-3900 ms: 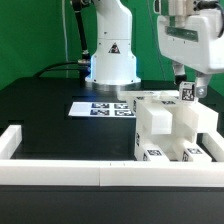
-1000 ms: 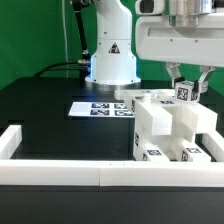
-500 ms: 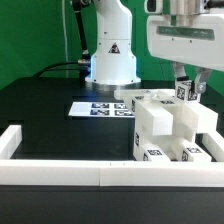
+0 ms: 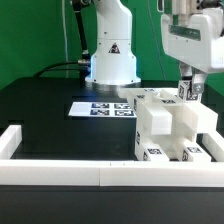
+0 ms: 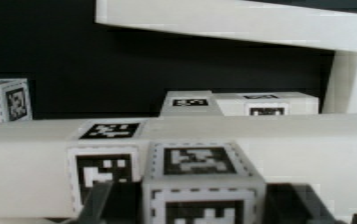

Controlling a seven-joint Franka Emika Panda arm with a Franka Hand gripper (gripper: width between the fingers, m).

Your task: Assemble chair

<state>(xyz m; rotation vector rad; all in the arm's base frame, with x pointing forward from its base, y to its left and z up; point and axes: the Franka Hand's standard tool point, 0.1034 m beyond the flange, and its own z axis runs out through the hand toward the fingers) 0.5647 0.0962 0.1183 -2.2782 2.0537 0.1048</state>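
Note:
The partly built chair [image 4: 160, 125] is a blocky white stack with black-and-white tags, at the exterior view's right. My gripper [image 4: 187, 93] hangs over its far right top, shut on a small white tagged block [image 4: 185, 92] that stands upright, at or just above the stack's top. Whether the block touches the stack is unclear. In the wrist view this block [image 5: 196, 172] fills the space between my two dark fingers [image 5: 100, 203], with my gripper [image 5: 196, 208] closed on its sides. Beyond it lies the chair's broad white top [image 5: 246, 130] with tags.
The marker board [image 4: 102, 108] lies flat on the black table in front of the robot base [image 4: 112, 60]. White border rails run along the front [image 4: 60, 172] and the left [image 4: 10, 140]. In the wrist view a white rail [image 5: 228, 25] runs across the background.
My hand has turned about its vertical axis, from broadside to the camera to narrower. The held block stays at almost the same spot over the chair.

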